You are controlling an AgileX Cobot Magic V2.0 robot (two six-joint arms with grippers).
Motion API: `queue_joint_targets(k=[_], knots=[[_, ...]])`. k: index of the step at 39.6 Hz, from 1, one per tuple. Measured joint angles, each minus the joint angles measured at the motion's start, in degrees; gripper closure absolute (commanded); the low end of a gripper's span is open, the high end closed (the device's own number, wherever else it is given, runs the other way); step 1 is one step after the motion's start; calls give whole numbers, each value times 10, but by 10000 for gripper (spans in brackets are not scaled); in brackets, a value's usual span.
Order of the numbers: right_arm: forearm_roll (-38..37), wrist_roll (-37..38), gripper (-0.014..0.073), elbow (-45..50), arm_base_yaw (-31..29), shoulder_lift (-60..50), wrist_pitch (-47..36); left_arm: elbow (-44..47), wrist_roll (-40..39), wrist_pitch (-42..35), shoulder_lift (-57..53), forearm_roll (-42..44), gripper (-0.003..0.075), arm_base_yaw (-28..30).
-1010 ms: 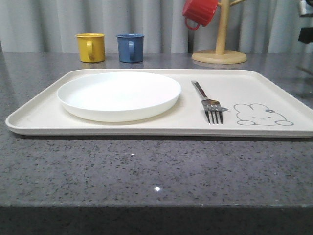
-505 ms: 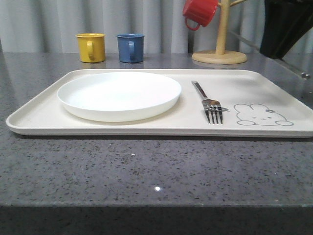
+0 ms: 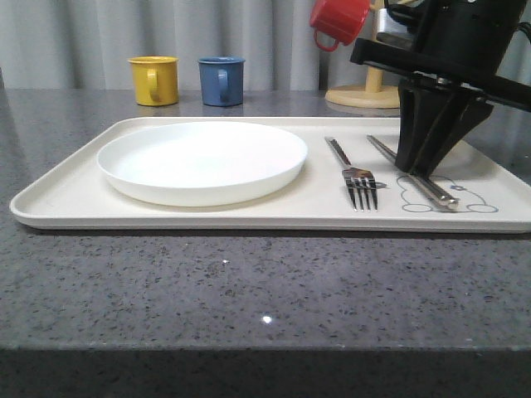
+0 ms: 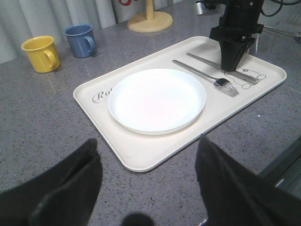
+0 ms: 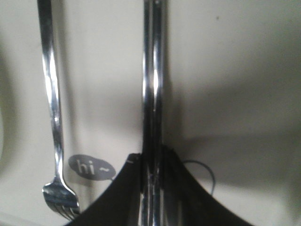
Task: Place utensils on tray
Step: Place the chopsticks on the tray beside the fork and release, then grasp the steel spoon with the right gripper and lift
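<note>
Front view: the right claw [image 3: 425,170] pinches the chopsticks [image 3: 412,172] low over the tray [image 3: 75,195], next to the fork [image 3: 353,175] — so they lie side by side by the plate [image 3: 202,160]. The left claw [image 4: 146,181] waits partly open, holding nothing.
</note>
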Motion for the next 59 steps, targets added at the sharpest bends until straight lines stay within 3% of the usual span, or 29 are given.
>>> queue_joint_targets(k=[8,19,29,50,59], knots=[[4,2,276,0,0,0,0,0,0,0,0,0,302,0],[-30,-26,272,0,0,-47,-1,0,0,0,0,0,302,0],[-168,-39,272,0,-6,-153,4,0,0,0,0,0,302,0],[-208,-106,272,26,-215,-172,7,0,0,0,0,0,302,0],[-211,-114,272,27,-251,-137,7,0,0,0,0,0,302,0]])
